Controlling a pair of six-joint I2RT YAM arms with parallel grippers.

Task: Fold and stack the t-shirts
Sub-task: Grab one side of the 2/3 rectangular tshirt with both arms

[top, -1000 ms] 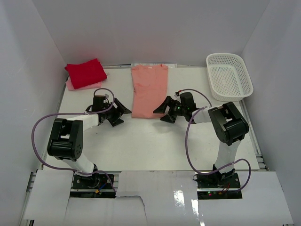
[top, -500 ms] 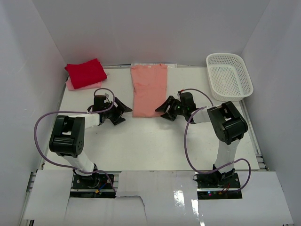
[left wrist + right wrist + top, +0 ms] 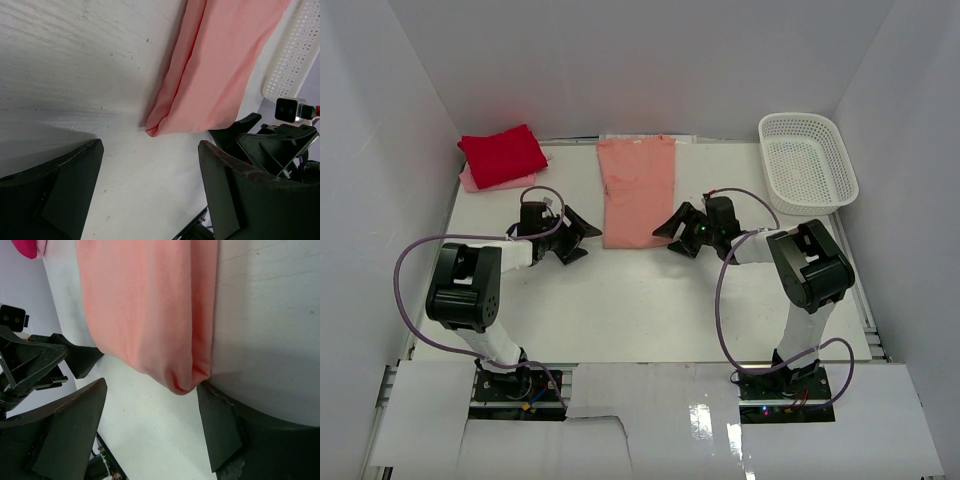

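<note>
1. I count three shirts on the table [image 3: 650, 300]: a salmon-pink shirt [image 3: 637, 190] at the far middle, a red shirt [image 3: 503, 155] at the far left, and a pale pink shirt [image 3: 469, 181] showing from under the red one.
2. One basket [image 3: 807, 165], at the far right.
3. Two arms under my control: the left arm [image 3: 470, 290] and the right arm [image 3: 810, 270].
4. Two grippers, one per arm: the left gripper [image 3: 582, 240] and the right gripper [image 3: 670, 238], each with two fingers, so four fingers in all.
5. Two purple cables, one looping beside each arm: the left cable [image 3: 395, 290] and the right cable [image 3: 720, 300].
</note>
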